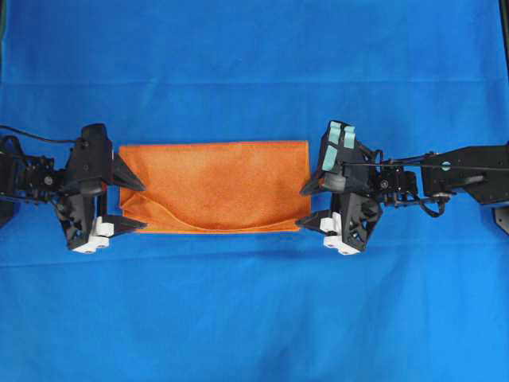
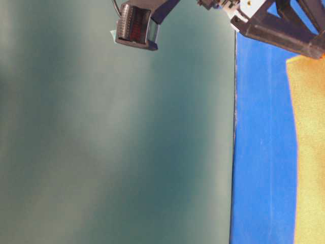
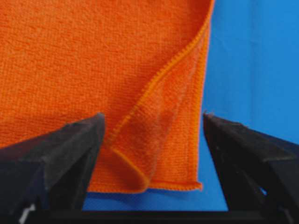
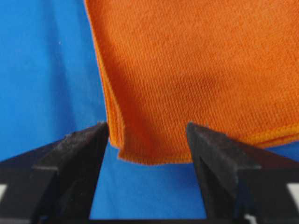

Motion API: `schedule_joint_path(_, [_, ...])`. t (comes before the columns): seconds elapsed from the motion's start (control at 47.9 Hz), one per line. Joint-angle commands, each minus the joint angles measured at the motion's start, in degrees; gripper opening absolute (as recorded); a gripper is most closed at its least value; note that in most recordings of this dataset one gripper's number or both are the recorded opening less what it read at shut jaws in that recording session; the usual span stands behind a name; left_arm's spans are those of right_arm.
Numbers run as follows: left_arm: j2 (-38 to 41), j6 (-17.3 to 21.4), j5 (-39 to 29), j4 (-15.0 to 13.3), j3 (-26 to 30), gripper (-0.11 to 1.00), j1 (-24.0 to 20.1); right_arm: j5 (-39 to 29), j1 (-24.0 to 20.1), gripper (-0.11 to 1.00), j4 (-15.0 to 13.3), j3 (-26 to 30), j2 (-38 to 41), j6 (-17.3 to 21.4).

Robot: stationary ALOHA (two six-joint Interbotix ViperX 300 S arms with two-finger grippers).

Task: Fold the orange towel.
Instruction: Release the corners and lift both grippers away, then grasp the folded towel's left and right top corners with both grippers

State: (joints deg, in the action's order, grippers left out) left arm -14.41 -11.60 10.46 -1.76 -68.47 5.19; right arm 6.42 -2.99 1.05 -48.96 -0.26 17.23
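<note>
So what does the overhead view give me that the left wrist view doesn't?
Only overhead: the whole folded orange towel, a rectangle between the left gripper and the right gripper, both open. Only the left wrist view: close up, the top layer's hem running slantwise, exposing the lower layer at the corner. Both: orange towel lying on the blue cloth, unheld.

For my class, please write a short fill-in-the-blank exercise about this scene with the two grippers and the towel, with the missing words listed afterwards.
1. The orange towel lies on a cloth coloured ____.
2. The left gripper and right gripper both have their jaws ____.
3. In the overhead view, the towel lies ____ the two grippers.
4. The top layer sags away from the towel's ____ edge in that view.

Missing words: blue; open; between; lower
</note>
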Motion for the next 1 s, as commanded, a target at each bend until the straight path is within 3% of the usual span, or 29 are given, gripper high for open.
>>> schedule_joint_path(0.0, [-4.39,0.53,-2.02,0.09,1.23,0.80,-0.35,-1.05,0.00,0.62,-0.79,0.97,-4.13,-0.44])
schedule_joint_path(0.251, [-19.34,5.89,-5.27,0.18,-0.79,0.79,-3.25,-1.76,3.08,0.60,-4.22,-0.53,-11.51,-1.32])
schedule_joint_path(0.439, [-24.79,6.15,-5.80,0.18,-2.90,0.79,-5.98,-1.67,7.29,0.60,-4.39,-1.32,-12.22,-1.41])
schedule_joint_path(0.668, [-20.83,6.68,-5.36,0.18,-2.55,0.79,-7.47,-1.32,10.28,0.60,-5.54,-0.88,-11.34,-1.49])
schedule_joint_path(0.982, [-4.83,7.38,1.14,0.18,-1.32,0.79,-15.82,1.49,15.12,0.60,-7.21,0.88,-2.02,-1.49])
